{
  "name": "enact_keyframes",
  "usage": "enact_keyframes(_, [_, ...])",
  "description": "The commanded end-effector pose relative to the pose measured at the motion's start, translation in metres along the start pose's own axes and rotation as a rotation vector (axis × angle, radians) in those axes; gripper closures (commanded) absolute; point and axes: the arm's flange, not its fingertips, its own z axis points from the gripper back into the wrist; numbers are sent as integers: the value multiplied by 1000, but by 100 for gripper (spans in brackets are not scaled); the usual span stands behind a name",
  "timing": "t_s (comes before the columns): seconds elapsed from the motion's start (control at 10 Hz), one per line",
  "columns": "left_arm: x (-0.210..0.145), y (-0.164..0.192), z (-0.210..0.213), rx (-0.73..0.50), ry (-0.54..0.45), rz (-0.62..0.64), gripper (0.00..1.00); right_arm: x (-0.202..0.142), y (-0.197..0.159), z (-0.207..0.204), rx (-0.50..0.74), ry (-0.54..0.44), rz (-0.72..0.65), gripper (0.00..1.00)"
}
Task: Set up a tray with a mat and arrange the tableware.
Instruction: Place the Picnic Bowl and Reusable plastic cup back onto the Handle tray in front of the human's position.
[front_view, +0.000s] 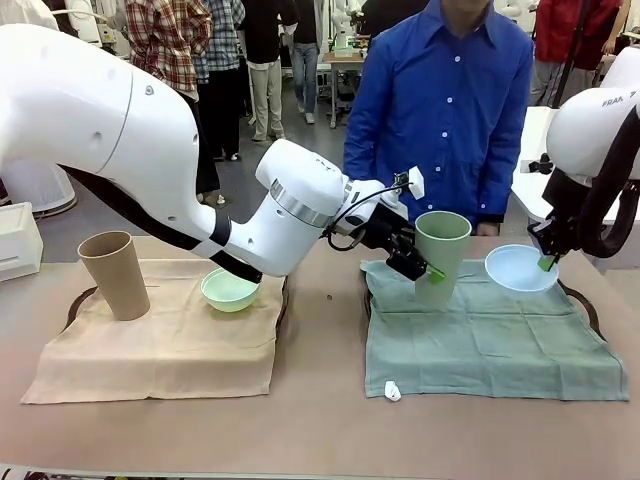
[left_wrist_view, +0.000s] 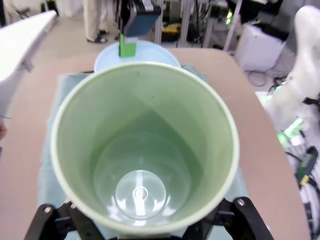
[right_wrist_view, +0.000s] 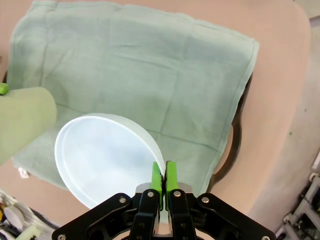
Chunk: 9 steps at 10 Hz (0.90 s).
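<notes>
Before you lies a tan worktop (front_view: 330, 420) carrying two dark trays, each covered by a cloth mat: a beige mat (front_view: 165, 345) on the tray toward the worktop's left end and a sage green mat (front_view: 495, 340) on the tray (front_view: 585, 305) toward its right end. A person in a blue shirt (front_view: 440, 90) stands at the far edge, with other people and equipment farther back in the room. On the beige mat you have a tan cup (front_view: 115, 275) near its far left corner, upright, and a mint green bowl (front_view: 230, 290) by its far right corner. Your left arm reaches across the middle, forearm sloping down to the right; the left gripper (front_view: 425, 270) clasps the sage green cup (front_view: 440, 255) low on its wall, mouth up, at the green mat's far edge. Whether the cup's base touches the mat you cannot tell. In the left wrist view you look straight down into the cup (left_wrist_view: 142, 150), black finger links at either side of it. Your right arm descends at the worktop's right end; the right gripper (front_view: 545, 263) has its green pads (right_wrist_view: 171, 177) pressed together on the rim of the pale blue bowl (front_view: 520, 268), which hangs tilted above the green mat's far right part. In the right wrist view the bowl (right_wrist_view: 102, 160) sits over the mat (right_wrist_view: 150, 75).
</notes>
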Motion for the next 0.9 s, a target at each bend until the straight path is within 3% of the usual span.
enact_keyframes(0.0, [-6,2,-3,20,-39,-16,15,6,-9,-13,26,-11,-7,96])
enact_keyframes(0.8, [-40,24,-22,0,-19,-18,15,23,-19,-51,58,55,-30,96])
